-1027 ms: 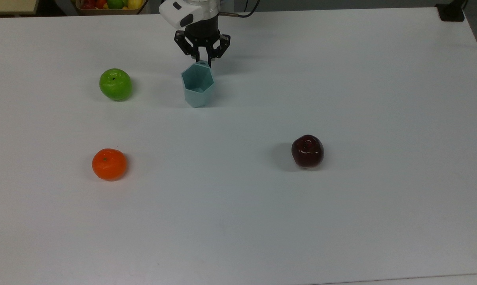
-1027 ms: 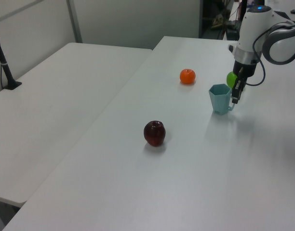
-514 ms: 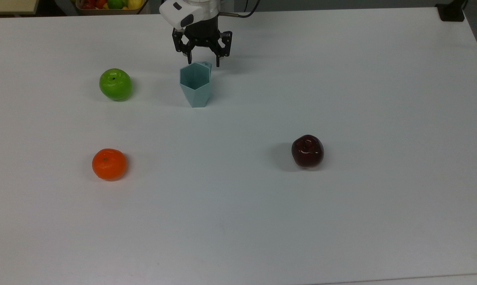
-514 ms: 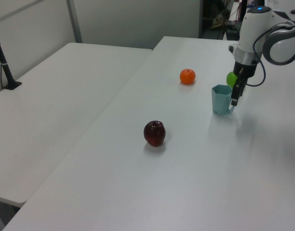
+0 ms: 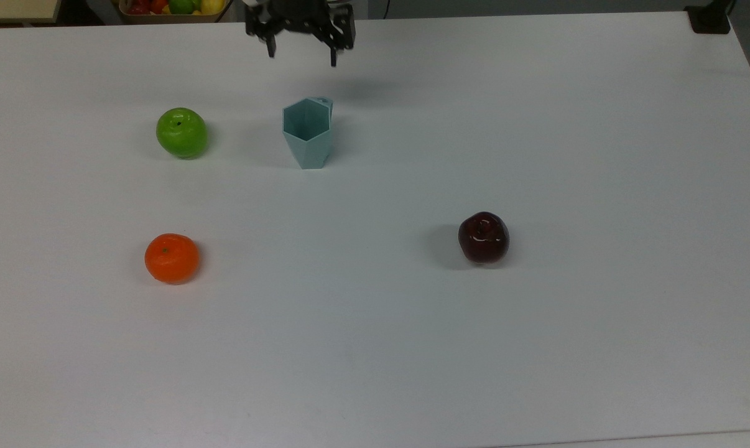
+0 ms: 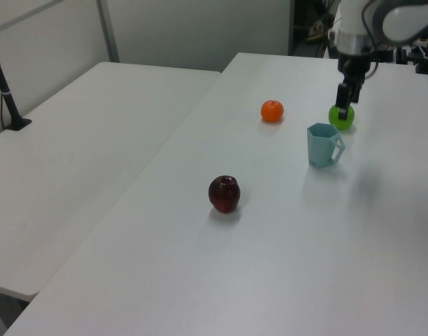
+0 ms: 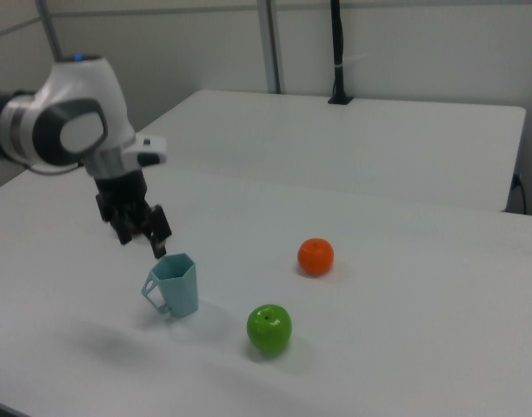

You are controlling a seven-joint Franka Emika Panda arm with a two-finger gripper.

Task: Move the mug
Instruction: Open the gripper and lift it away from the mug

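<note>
Teal and upright, the mug (image 5: pixel 307 132) stands on the white table (image 5: pixel 537 124) beside a green apple (image 5: pixel 181 132), free of the gripper (image 5: pixel 301 55), which hangs above it, fingers apart. A clean retreat likely means rising straight, clear of the handle.

Mug (image 5: pixel 307 132): upright on the table (image 5: pixel 537 342).
Pale teal, faceted sides, hexagonal rim, narrower base, small handle; nothing touches it.

A pale teal faceted mug (image 5: pixel 308 132) stands upright on the white table (image 5: pixel 537 124); the black two-finger gripper (image 5: pixel 301 53) hangs spread beyond it.
</note>
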